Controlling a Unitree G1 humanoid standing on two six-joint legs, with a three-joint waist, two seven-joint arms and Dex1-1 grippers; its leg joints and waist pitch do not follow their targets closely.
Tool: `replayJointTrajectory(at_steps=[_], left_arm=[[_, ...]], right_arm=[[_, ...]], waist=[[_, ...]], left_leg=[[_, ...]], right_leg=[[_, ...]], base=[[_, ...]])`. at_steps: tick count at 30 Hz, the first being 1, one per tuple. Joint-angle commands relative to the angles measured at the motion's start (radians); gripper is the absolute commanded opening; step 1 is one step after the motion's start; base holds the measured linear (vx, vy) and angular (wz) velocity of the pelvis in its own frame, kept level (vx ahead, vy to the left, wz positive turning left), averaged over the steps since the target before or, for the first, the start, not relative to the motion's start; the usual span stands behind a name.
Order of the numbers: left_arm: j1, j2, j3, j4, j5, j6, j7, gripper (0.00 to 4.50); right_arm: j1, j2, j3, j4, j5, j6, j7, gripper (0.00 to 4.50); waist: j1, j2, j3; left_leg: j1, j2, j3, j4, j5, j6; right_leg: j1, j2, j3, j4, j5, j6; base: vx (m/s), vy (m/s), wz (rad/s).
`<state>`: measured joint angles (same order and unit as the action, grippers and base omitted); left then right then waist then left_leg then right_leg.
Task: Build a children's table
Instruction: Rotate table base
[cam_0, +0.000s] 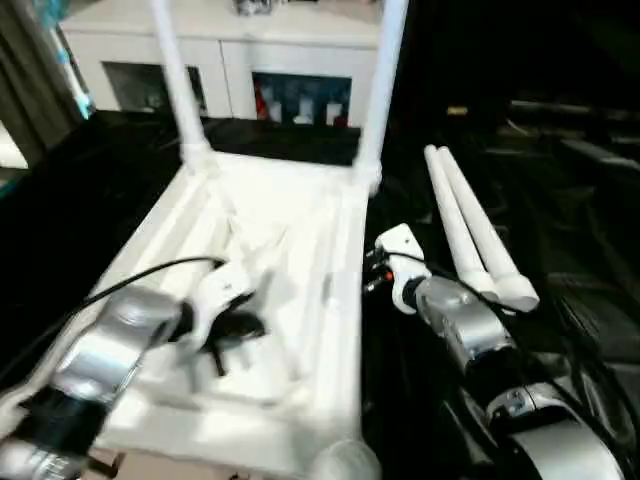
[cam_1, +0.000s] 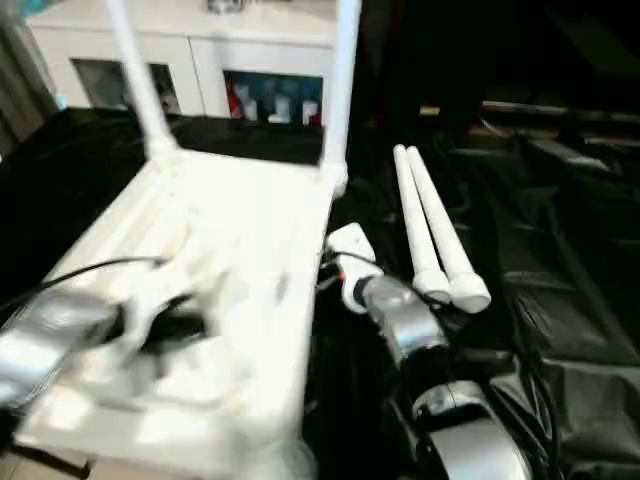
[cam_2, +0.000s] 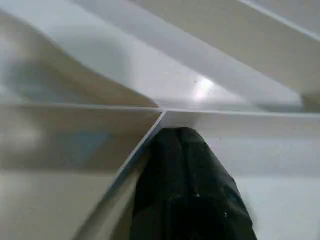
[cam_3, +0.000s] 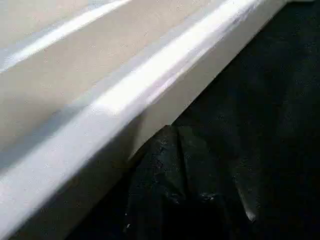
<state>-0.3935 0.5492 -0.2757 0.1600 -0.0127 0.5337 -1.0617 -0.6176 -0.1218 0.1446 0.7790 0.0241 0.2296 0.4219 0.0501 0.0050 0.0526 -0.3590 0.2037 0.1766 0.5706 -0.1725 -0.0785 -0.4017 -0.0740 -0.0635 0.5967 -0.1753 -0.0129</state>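
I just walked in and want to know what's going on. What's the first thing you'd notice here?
A white plastic table top lies upside down on black cloth, with two round white legs already standing up from its far corners. Two more loose white legs lie side by side on the cloth to its right. The left gripper is over the ribbed underside, and the right gripper is at the top's right edge.

Black-covered surface (cam_0: 90, 190): upside-down tabletop (cam_0: 290, 240) w/ 2 legs up; 2 loose legs (cam_0: 475, 235) beside.
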Motion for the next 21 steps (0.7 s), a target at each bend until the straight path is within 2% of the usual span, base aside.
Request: replayJointTrajectory(at_steps=[1, 2, 3, 4, 5, 7, 8, 9, 11, 13, 14, 15, 16, 19, 20, 21], left_arm=[[-0.045, -0.031, -0.011, 0.053, 0.013, -0.043, 0.018, 0.00], [-0.101, -0.074, -0.007, 0.142, 0.029, -0.087, 0.068, 0.00], [-0.144, -0.108, 0.002, 0.215, 0.042, -0.124, 0.118, 0.00], [-0.144, -0.108, 0.002, 0.215, 0.042, -0.124, 0.118, 0.00], [-0.193, -0.137, 0.007, 0.300, 0.062, -0.162, 0.182, 0.00], [-0.271, -0.166, 0.012, 0.446, 0.108, -0.224, 0.318, 0.00], [-0.271, -0.166, 0.012, 0.446, 0.108, -0.224, 0.318, 0.00], [-0.328, -0.182, 0.024, 0.560, 0.138, -0.264, 0.449, 0.00], [-0.361, -0.194, 0.042, 0.631, 0.149, -0.293, 0.544, 0.00], [-0.372, -0.198, 0.048, 0.657, 0.154, -0.310, 0.580, 0.00], [-0.395, -0.210, 0.070, 0.710, 0.159, -0.351, 0.679, 0.00], [-0.411, -0.218, 0.084, 0.748, 0.167, -0.390, 0.763, 0.00], [-0.418, -0.220, 0.090, 0.764, 0.172, -0.410, 0.802, 0.00], [-0.431, -0.234, 0.103, 0.816, 0.177, -0.482, 0.888, 0.00], [-0.434, -0.237, 0.105, 0.828, 0.177, -0.496, 0.901, 0.00], [-0.438, -0.241, 0.106, 0.844, 0.178, -0.517, 0.917, 0.00]], right_arm=[[-0.002, 0.008, 0.008, 0.012, -0.011, -0.001, 0.016, 0.01], [0.000, 0.005, 0.006, 0.012, -0.013, -0.006, 0.015, 0.01], [0.004, 0.002, 0.005, 0.009, -0.015, -0.008, 0.013, 0.01], [0.004, 0.002, 0.005, 0.009, -0.015, -0.008, 0.013, 0.01], [0.008, -0.003, 0.002, 0.005, -0.016, -0.010, 0.012, 0.01], [0.017, -0.014, -0.004, -0.009, -0.013, -0.010, 0.011, 0.01], [0.017, -0.014, -0.004, -0.009, -0.013, -0.010, 0.011, 0.01], [0.026, -0.024, -0.012, -0.023, -0.010, -0.007, 0.010, 0.01], [0.032, -0.031, -0.016, -0.035, -0.008, -0.005, 0.008, 0.01], [0.034, -0.033, -0.018, -0.040, -0.008, -0.004, 0.008, 0.01], [0.040, -0.039, -0.023, -0.055, -0.008, -0.004, 0.004, 0.01], [0.045, -0.042, -0.030, -0.071, -0.007, -0.003, 0.000, 0.01], [0.047, -0.044, -0.034, -0.079, -0.006, -0.002, -0.002, 0.01], [0.050, -0.050, -0.052, -0.116, -0.006, -0.001, -0.026, 0.01], [0.051, -0.051, -0.056, -0.123, -0.007, -0.001, -0.034, 0.01], [0.052, -0.054, -0.063, -0.135, -0.008, -0.001, -0.049, 0.01]], waist=[[0.002, 0.021, -0.068], [-0.003, 0.014, -0.063], [0.001, 0.016, -0.064], [0.002, 0.015, -0.064], [0.004, 0.018, -0.063], [0.005, 0.024, -0.064], [0.004, 0.020, -0.066], [0.003, 0.018, -0.067], [0.003, 0.016, -0.071], [0.000, 0.014, -0.072], [0.000, 0.012, -0.073], [0.003, 0.015, -0.076], [0.004, 0.014, -0.078], [0.006, 0.015, -0.077], [0.008, 0.021, -0.076], [0.009, 0.019, -0.077]], left_leg=[[0.006, 0.015, -0.004, -0.061, -0.204, -0.024], [0.006, 0.007, 0.002, -0.060, -0.225, -0.016], [0.012, 0.012, 0.001, -0.059, -0.245, -0.018], [0.011, 0.011, 0.001, -0.058, -0.247, -0.018], [0.011, 0.012, -0.002, -0.059, -0.270, -0.025], [0.010, 0.012, -0.005, -0.059, -0.276, -0.028], [0.008, 0.013, -0.007, -0.059, -0.271, -0.027], [0.007, 0.009, -0.006, -0.057, -0.264, -0.023], [-0.001, 0.011, -0.011, -0.054, -0.219, -0.015], [0.000, 0.010, -0.008, -0.052, -0.207, -0.008], [0.001, 0.012, -0.008, -0.051, -0.194, 0.001], [0.004, 0.010, -0.006, -0.045, -0.187, 0.013], [-0.001, 0.012, -0.007, -0.045, -0.156, 0.023], [-0.001, 0.012, -0.006, -0.043, -0.152, 0.034], [0.001, 0.013, -0.006, -0.043, -0.165, 0.031], [0.001, 0.013, -0.006, -0.043, -0.166, 0.029]], right_leg=[[0.053, -0.055, 0.045, -0.049, -0.103, -0.222], [0.050, -0.048, 0.043, -0.063, -0.139, -0.218], [0.049, -0.052, 0.045, -0.065, -0.166, -0.217], [0.050, -0.052, 0.044, -0.065, -0.180, -0.214], [0.050, -0.053, 0.043, -0.068, -0.215, -0.200], [0.052, -0.053, 0.042, -0.068, -0.227, -0.190], [0.055, -0.054, 0.041, -0.067, -0.221, -0.183], [0.055, -0.050, 0.041, -0.068, -0.211, -0.171], [0.063, -0.053, 0.039, -0.059, -0.149, -0.181], [0.061, -0.051, 0.038, -0.058, -0.126, -0.194], [0.061, -0.053, 0.038, -0.056, -0.107, -0.212], [0.061, -0.050, 0.039, -0.055, -0.077, -0.219], [0.062, -0.051, 0.038, -0.049, -0.035, -0.229], [0.060, -0.051, 0.036, -0.049, -0.020, -0.240], [0.059, -0.051, 0.036, -0.053, -0.035, -0.238], [0.060, -0.052, 0.036, -0.052, -0.038, -0.239]], base=[[0.000, 0.000, 0.00], [0.000, 0.000, 0.00], [0.000, 0.000, 0.00], [0.000, 0.000, 0.00], [0.000, 0.000, 0.00], [0.000, 0.000, 0.00], [0.000, 0.000, 0.00], [0.000, 0.000, 0.00], [0.000, 0.000, 0.00], [0.000, 0.000, 0.00], [0.000, 0.000, 0.00], [0.000, 0.000, 0.00], [0.000, 0.000, 0.00], [0.000, 0.000, 0.00], [0.000, 0.000, 0.00], [0.000, 0.000, 0.00]])
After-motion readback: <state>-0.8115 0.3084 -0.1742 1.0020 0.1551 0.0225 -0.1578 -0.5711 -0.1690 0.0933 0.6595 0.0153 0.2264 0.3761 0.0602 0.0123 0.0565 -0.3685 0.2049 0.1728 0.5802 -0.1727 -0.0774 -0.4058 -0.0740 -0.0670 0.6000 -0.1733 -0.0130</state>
